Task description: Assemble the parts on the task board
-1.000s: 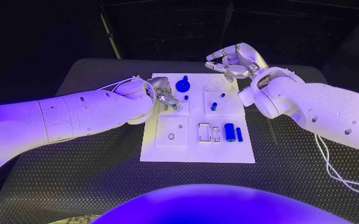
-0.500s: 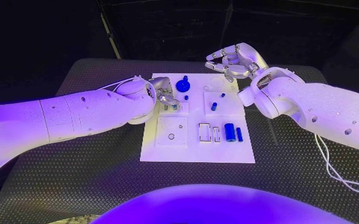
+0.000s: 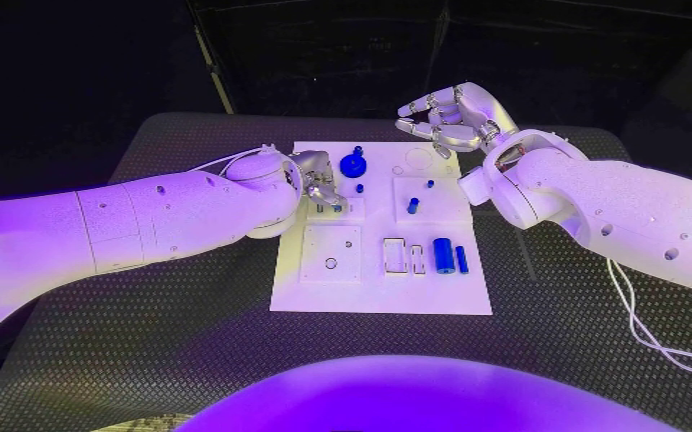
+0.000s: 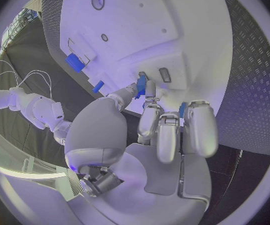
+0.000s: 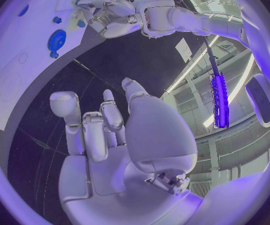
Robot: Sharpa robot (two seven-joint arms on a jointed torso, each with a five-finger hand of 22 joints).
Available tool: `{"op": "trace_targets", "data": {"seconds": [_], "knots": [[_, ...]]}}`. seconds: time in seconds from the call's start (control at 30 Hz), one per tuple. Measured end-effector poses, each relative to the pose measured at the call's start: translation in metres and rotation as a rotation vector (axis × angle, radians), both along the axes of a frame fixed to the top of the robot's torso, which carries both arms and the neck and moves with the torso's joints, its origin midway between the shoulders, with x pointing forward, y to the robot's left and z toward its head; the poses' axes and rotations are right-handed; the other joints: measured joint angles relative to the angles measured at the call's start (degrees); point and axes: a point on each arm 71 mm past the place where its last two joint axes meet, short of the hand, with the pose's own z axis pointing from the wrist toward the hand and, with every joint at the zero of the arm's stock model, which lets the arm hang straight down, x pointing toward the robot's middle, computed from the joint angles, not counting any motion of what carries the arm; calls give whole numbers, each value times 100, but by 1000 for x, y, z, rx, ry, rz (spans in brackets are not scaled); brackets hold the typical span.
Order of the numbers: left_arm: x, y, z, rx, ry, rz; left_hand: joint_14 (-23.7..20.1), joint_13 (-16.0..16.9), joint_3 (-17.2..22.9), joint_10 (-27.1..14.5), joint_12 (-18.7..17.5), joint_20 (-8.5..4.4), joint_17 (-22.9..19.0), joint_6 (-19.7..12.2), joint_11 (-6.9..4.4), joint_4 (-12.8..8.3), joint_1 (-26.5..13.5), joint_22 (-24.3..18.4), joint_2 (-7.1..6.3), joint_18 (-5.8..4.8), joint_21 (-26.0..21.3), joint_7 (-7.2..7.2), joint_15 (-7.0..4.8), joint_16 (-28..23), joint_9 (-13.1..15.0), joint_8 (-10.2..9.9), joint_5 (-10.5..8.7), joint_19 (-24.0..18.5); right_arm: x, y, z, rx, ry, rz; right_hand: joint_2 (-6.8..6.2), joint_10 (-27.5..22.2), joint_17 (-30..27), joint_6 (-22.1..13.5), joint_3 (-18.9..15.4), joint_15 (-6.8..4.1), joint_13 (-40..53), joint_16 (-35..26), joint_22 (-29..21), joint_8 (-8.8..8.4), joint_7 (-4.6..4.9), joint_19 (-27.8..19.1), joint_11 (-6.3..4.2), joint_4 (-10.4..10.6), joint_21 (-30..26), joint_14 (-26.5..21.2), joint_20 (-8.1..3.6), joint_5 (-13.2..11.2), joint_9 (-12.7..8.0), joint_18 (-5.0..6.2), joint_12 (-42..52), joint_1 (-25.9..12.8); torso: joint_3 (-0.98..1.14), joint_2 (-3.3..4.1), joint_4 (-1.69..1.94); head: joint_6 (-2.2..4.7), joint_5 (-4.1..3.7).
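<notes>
The white task board (image 3: 378,282) lies in the middle of the table. My left hand (image 3: 316,186) is low over the board's left side and pinches a small blue part (image 4: 141,87) between thumb and finger, right at a slot in the board (image 4: 141,25). A blue round disc (image 3: 353,164), a short blue peg (image 3: 413,205), a blue cylinder (image 3: 443,255) and a blue bar (image 3: 462,258) sit on the board. My right hand (image 3: 453,118) hangs above the board's far right corner, fingers loosely bent and apart, holding nothing (image 5: 107,130).
The black ribbed table (image 3: 159,342) surrounds the board on all sides. The left forearm (image 3: 144,222) lies across the table's left half. The right forearm (image 3: 591,202) crosses the right side. A thin cable (image 3: 635,322) trails beside the right arm.
The left hand's fingers have shifted very slightly over the board. The right hand has stayed where it was.
</notes>
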Motion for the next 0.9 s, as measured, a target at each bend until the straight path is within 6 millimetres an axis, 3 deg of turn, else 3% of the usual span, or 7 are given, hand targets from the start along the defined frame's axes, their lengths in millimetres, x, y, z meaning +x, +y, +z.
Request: {"op": "trace_targets", "data": {"seconds": [0.9], "knots": [[-2, 1, -1, 4, 17, -5, 11, 212, -15, 32, 134, 0, 0, 0, 30, -15, -15, 0, 15, 0, 51, 0, -11, 0, 45, 114, 52, 0, 1, 0, -1, -1, 1, -2, -1, 21, -1, 8, -11, 0, 0, 0, 0, 22, -8, 0, -21, 11, 0, 0, 0, 102, 0, 0, 0, 1, 1, 2, -1, 0, 21]]}}
